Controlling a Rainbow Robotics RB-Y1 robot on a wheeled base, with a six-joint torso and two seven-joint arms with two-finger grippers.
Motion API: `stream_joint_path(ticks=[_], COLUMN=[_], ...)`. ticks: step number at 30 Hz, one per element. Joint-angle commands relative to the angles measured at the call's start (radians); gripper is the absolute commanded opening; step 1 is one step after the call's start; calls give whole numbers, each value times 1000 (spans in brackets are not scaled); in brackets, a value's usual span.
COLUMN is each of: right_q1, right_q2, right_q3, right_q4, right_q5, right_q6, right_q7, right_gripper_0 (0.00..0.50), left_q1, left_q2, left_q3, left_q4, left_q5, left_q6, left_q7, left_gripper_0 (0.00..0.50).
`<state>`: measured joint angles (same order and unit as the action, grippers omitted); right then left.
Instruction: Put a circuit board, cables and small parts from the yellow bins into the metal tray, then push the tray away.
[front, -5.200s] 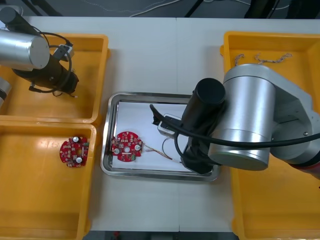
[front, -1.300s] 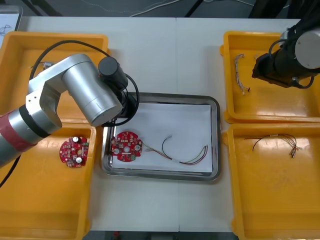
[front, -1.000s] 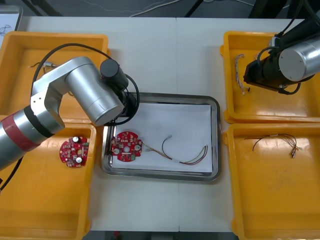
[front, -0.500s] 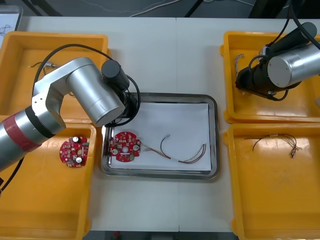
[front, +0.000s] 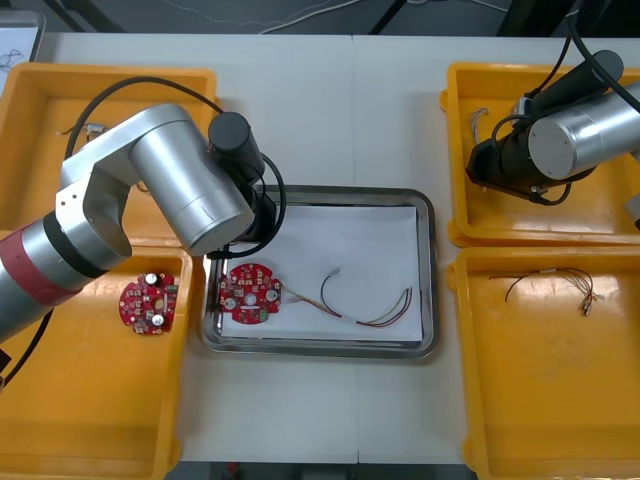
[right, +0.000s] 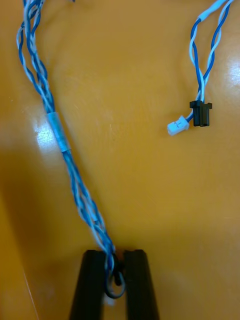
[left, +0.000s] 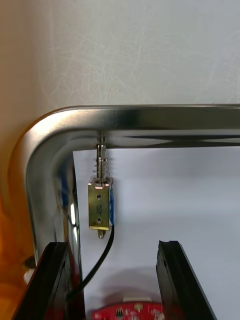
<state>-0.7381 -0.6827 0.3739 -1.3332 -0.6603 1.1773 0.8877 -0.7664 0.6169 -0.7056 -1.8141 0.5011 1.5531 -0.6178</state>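
My left gripper (left: 112, 245) stands open just above the white inside of the metal tray (front: 431, 262), at its far left corner. A small metal part (left: 100, 207) with a black lead lies free on the liner ahead of the fingers. A round red circuit board (front: 250, 294) and a red and yellow cable (front: 372, 312) also lie in the tray. My right gripper (right: 115, 255) is down in the far right yellow bin (front: 600, 215), shut on the end of a twisted blue and white cable (right: 57, 130).
A second twisted cable's connectors (right: 200, 107) lie loose beside the held one. Another circuit board (front: 148, 303) sits in the near left bin, a thin black cable (front: 548, 280) in the near right bin, and a small metal part (front: 85, 128) in the far left bin.
My left gripper has opened and the small metal part now lies in the tray. My right gripper moved left inside the far right bin and shut on the twisted cable.
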Motion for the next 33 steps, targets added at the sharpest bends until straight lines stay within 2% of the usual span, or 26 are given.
stream_joint_path(ticks=[1, 8, 12, 16, 24, 33], right_q1=[-41, -41, -41, -41, -41, -23], right_q2=[5, -12, -23, -40, -81, -130], right_q3=[14, -9, -52, -96, -171, -230], right_q4=[-1, -3, -20, -49, -63, -64], right_q5=[-7, -16, -25, -31, -53, -77], right_q6=[-7, 8, 64, 150, 297, 426], right_q7=[48, 60, 80, 103, 146, 192], right_gripper_0=[0, 0, 0, 0, 0, 0], left_q1=[-10, -43, -68, -83, -83, -74], left_q2=[-17, -12, -6, 3, 53, 133], left_q3=[92, 195, 276, 331, 419, 537], left_q4=[-86, -137, -149, -152, -128, -2], left_q5=[43, 123, 185, 206, 232, 292], left_q6=[82, 203, 268, 321, 367, 363], left_q7=[-20, -33, -51, -74, -218, -445], left_gripper_0=[500, 500, 500, 500, 500, 500])
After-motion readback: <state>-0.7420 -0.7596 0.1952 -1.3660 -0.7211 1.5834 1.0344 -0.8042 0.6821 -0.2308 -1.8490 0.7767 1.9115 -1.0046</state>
